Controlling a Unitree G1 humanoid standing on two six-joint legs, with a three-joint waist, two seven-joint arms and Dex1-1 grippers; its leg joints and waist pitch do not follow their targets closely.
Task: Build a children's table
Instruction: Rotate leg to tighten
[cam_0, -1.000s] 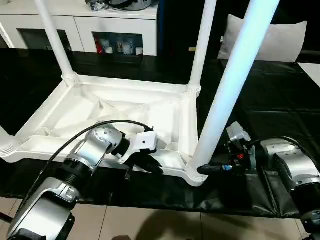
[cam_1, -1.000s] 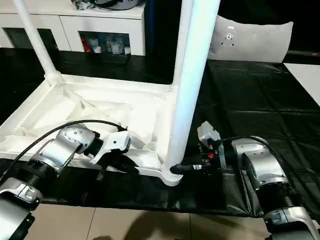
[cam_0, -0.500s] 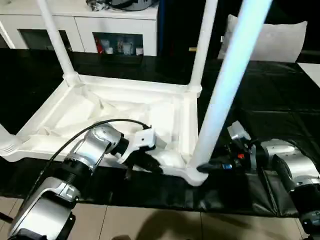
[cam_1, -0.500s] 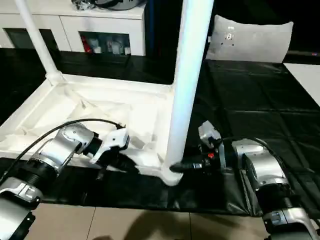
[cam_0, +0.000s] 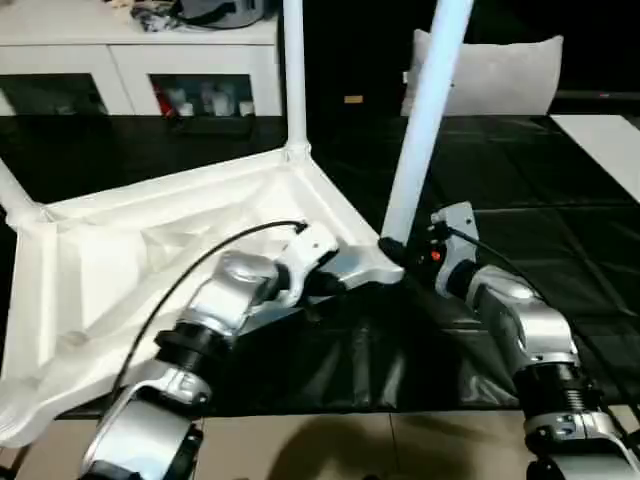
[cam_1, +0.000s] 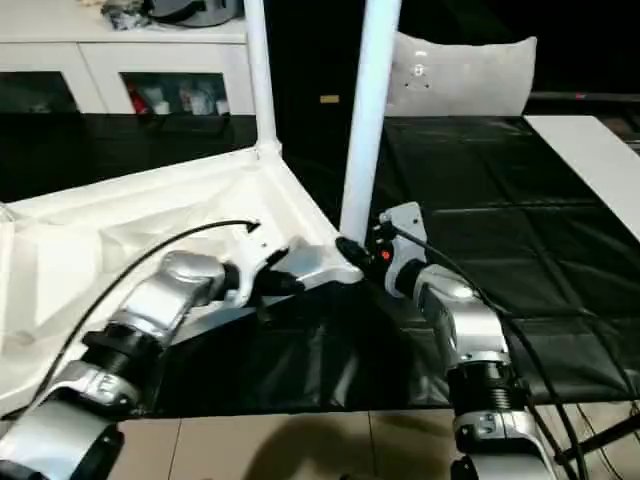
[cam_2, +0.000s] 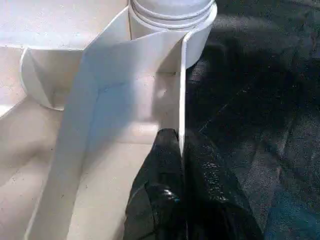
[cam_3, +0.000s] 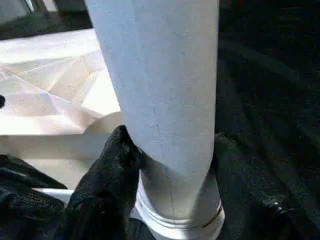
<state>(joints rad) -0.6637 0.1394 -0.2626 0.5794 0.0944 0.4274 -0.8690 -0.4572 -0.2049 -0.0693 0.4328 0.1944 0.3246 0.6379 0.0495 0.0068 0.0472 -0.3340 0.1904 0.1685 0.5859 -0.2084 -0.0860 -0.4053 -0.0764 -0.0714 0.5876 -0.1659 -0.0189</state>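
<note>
The children's table lies upside down on a black mat, its white ribbed tabletop (cam_0: 130, 260) turned at an angle. One leg (cam_0: 293, 70) stands in the far corner socket. Another leg (cam_0: 12, 190) rises at the left. My left gripper (cam_2: 181, 165) is shut on the tabletop's thin side wall just beside the nearest corner socket (cam_2: 172, 20). In that socket stands a third leg (cam_0: 425, 120). My right gripper (cam_3: 170, 160) is closed around its base, one black finger (cam_3: 107, 165) on each side, touching it.
A white glass-door cabinet (cam_0: 190, 70) stands at the back left and a pale cushion (cam_0: 500, 70) at the back right. The black mat (cam_0: 560, 190) stretches to the right, with a white surface (cam_0: 605, 130) at its far right edge. Tiled floor (cam_0: 350, 450) lies in front.
The tabletop has swung round on the mat. The held corner moved away from me and the left end came nearer. Both grippers kept their hold and moved with it. The camera also shifted.
</note>
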